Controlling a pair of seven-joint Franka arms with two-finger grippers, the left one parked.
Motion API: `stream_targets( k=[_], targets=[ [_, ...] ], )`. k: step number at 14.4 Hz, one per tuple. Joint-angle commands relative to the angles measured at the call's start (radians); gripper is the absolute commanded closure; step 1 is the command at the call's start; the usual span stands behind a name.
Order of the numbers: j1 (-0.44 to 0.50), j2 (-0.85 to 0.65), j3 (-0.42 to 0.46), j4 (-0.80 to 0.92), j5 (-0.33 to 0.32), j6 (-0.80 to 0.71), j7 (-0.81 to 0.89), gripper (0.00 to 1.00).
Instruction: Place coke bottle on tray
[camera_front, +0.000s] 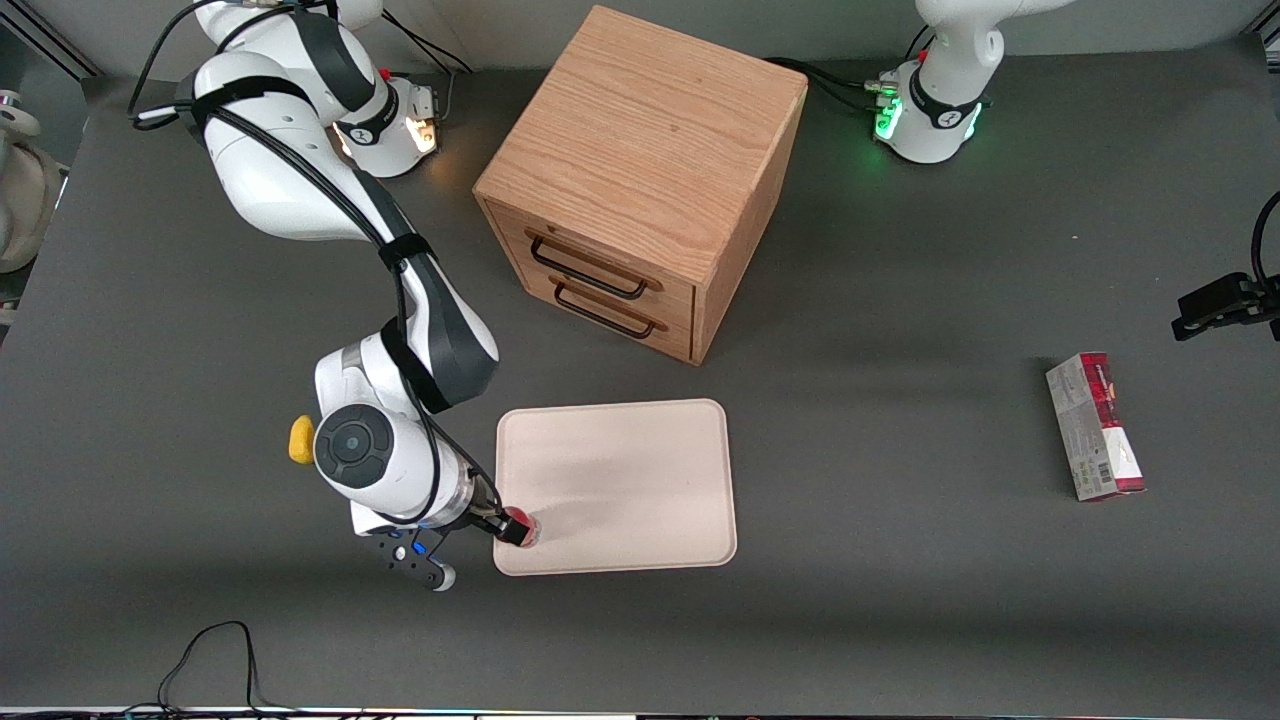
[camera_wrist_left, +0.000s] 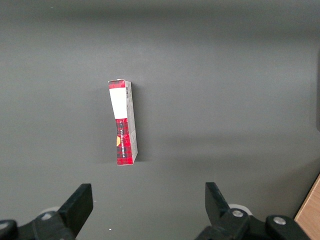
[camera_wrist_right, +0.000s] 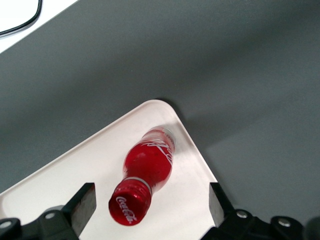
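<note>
Currently the gripper (camera_wrist_right: 147, 207) hangs wide open above the coke bottle (camera_wrist_right: 148, 170), gripping nothing. Bottle stands near a corner of the tray (camera_wrist_right: 65, 185); withdrawal contact could topple it over the rim.

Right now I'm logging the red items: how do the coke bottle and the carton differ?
The coke bottle is slim, rounded and all red, while the carton is a rectangular box in red, grey and white. The coke bottle stands on the tray at its corner, between the open fingers of the gripper; the carton lies flat on the table toward the parked arm's end. Both carry red.
</note>
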Motion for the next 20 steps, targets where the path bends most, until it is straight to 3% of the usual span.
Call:
stream_targets(
  k=[1,10,17,20],
  targets=[
    [0.013,0.018,-0.005,0.036,-0.021,0.000,0.027,0.00],
    [0.011,0.002,-0.005,0.038,-0.019,-0.014,0.070,0.00],
    [-0.025,-0.073,-0.007,0.038,-0.009,-0.134,0.076,0.00],
    [-0.051,-0.105,-0.008,0.038,0.045,-0.134,0.097,0.00]
  ],
)
